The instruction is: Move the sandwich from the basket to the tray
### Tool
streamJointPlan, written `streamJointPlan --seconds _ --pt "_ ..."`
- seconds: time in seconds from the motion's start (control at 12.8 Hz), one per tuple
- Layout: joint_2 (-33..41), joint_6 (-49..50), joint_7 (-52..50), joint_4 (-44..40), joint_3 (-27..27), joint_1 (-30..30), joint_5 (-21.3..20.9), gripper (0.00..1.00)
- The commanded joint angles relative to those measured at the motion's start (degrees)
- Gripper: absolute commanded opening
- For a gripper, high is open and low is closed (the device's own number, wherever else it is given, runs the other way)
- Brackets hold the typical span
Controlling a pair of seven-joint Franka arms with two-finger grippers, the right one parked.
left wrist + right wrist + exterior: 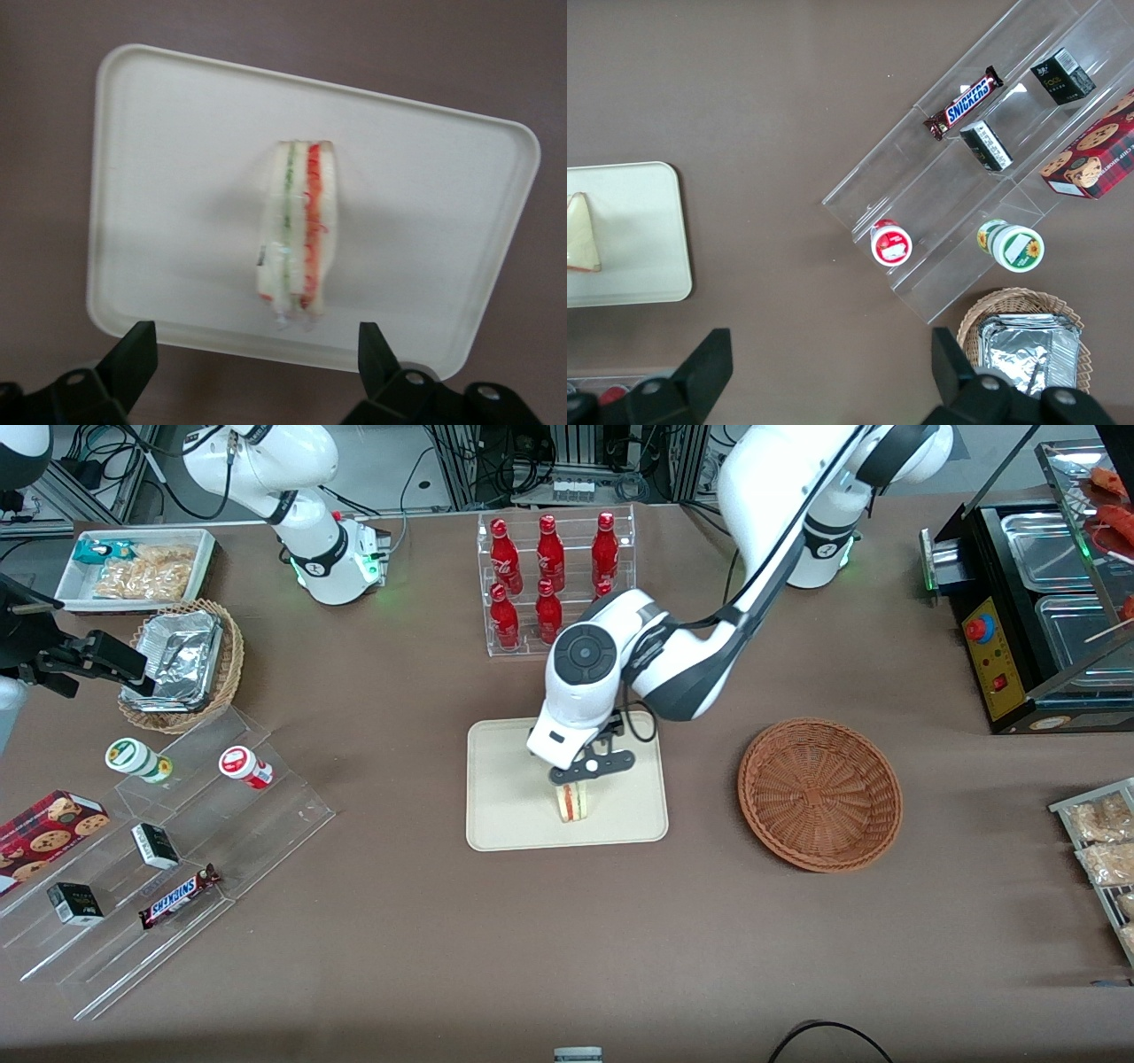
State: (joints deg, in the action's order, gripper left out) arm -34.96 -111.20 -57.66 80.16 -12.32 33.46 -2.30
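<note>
Item one, the sandwich (297,232): I find it standing on edge on the tray (425,177), filling layers up, near the tray's middle and clear of the rim, so I judge the placing done. Item two, my claw (257,354): directly above the sandwich, fingers (133,354) spread wide on either side and touching nothing, which I read as a release with room to lift straight up. Item three, the basket (820,793): on the tabletop toward the working arm's end, well apart from the tray, nothing in it. Nearby: a rack of red bottles (554,576) farther from the front camera than the tray, apart from it; nothing obstructs a vertical retreat.
</note>
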Motion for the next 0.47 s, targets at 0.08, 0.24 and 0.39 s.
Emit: streamJointPlan --seconds 0.08,0.24,0.39 --pt "4.5 8.8 8.6 3.0 4.0 -3.0 -0.4 1.0" --pt "7.2 13.3 9.2 4.5 7.2 -4.3 -0.6 1.0" --pt "10.4 13.2 14.6 8.4 10.7 -5.0 -0.6 1.0"
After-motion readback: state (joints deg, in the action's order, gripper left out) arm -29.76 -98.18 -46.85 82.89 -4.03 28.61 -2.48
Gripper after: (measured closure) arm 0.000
